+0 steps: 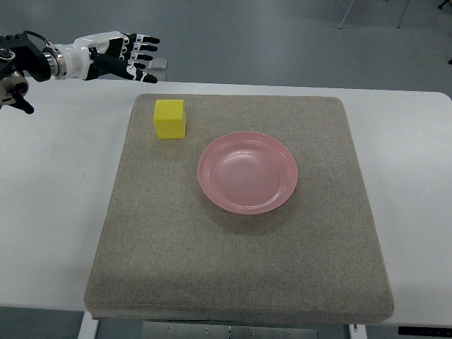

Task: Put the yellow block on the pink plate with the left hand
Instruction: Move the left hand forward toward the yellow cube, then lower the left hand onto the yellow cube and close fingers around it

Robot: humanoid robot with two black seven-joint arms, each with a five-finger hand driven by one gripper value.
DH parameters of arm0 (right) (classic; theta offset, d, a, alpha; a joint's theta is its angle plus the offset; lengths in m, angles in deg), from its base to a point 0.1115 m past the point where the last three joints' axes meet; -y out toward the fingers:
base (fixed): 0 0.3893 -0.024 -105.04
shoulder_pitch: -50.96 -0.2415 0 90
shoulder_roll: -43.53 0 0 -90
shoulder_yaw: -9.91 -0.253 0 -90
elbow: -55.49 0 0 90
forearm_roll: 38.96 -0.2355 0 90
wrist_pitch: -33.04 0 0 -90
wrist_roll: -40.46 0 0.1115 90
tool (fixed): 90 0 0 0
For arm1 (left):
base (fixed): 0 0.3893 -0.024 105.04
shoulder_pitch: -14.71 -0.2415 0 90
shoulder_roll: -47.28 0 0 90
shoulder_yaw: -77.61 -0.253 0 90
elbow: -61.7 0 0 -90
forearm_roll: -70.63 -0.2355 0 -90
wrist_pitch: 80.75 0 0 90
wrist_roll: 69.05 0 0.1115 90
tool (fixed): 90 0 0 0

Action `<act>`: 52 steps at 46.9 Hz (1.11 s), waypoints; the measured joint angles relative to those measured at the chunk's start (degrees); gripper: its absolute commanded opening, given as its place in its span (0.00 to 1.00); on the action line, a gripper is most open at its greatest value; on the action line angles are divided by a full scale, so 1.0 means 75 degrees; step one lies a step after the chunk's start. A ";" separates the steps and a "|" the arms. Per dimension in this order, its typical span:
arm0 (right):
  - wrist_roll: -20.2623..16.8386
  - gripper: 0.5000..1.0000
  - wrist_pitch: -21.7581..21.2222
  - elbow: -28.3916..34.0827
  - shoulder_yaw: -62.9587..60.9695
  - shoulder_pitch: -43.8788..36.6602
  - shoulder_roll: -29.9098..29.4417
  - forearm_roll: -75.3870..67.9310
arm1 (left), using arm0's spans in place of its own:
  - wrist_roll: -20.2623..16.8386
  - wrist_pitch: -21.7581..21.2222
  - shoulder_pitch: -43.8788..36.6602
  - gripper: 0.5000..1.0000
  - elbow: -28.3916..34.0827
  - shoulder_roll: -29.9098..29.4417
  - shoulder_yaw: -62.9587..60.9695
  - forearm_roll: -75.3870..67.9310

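Overhead, left hand point(116, 56) outstretched, fingers point(145, 49) spread, yellow block point(170, 119) apart.

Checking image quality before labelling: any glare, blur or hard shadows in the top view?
Top view: even, soft light; the block casts only a faint shadow on the mat; mild sheen on the plate, no blown-out glare; left hand and block edges look sharp; the table is bright white but not clipped.

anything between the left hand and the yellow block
Nothing stands between them. In the top view, the left hand hangs open past the table's far edge, and only bare white table and grey mat lie between it and the yellow block.
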State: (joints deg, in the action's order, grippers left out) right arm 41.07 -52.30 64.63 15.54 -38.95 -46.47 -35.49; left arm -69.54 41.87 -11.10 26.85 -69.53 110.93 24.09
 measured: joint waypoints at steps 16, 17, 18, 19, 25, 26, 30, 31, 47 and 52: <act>0.0000 0.85 0.0000 0.0000 0.0000 0.0000 0.0000 -0.0002 | -0.0370 -0.0218 0.0357 0.98 -0.0669 0.0013 -0.0443 -0.2934; 0.0000 0.85 0.0000 0.0000 0.0000 0.0000 0.0000 -0.0002 | -0.0370 -0.0287 0.0375 0.99 -0.0704 0.0018 -0.0496 -0.3042; 0.0001 0.85 0.0000 0.0000 0.0000 0.0000 0.0000 -0.0002 | -0.0370 -0.0366 0.0395 0.99 -0.0747 0.0023 -0.0571 -0.3164; 0.0001 0.85 0.0000 0.0000 0.0000 -0.0001 0.0000 -0.0002 | -0.0370 -0.0454 0.0408 0.99 -0.0772 0.0032 -0.0633 -0.3251; 0.0001 0.85 0.0000 0.0000 0.0000 0.0000 0.0000 -0.0002 | -0.0370 -0.0891 0.0479 0.99 -0.0927 0.0103 -0.1188 -0.3521; 0.0000 0.85 0.0000 0.0000 0.0000 0.0000 0.0000 -0.0002 | -0.0370 -0.0924 0.0517 0.99 -0.0969 0.0106 -0.1320 -0.3529; 0.0000 0.85 0.0000 0.0000 0.0000 0.0001 0.0000 -0.0002 | -0.0370 -0.0986 0.0577 0.98 -0.1020 0.0128 -0.1667 -0.3535; 0.0000 0.85 0.0000 0.0000 0.0000 0.0001 0.0000 -0.0002 | -0.0370 -0.0993 0.0585 0.98 -0.1023 0.0136 -0.1721 -0.3540; 0.0000 0.85 0.0000 0.0000 0.0000 0.0001 0.0000 -0.0005 | -0.0367 -0.1023 0.0572 0.98 -0.1014 0.0496 -0.2077 -0.4070; 0.0000 0.85 0.0000 0.0000 0.0000 0.0001 0.0000 -0.0005 | -0.0367 -0.1251 0.0522 0.98 -0.0988 0.0603 -0.2110 -0.4205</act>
State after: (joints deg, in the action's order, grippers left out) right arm 41.07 -52.30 64.63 15.54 -38.94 -46.47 -35.53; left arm -72.30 32.49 -7.18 19.44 -65.01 95.11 -7.45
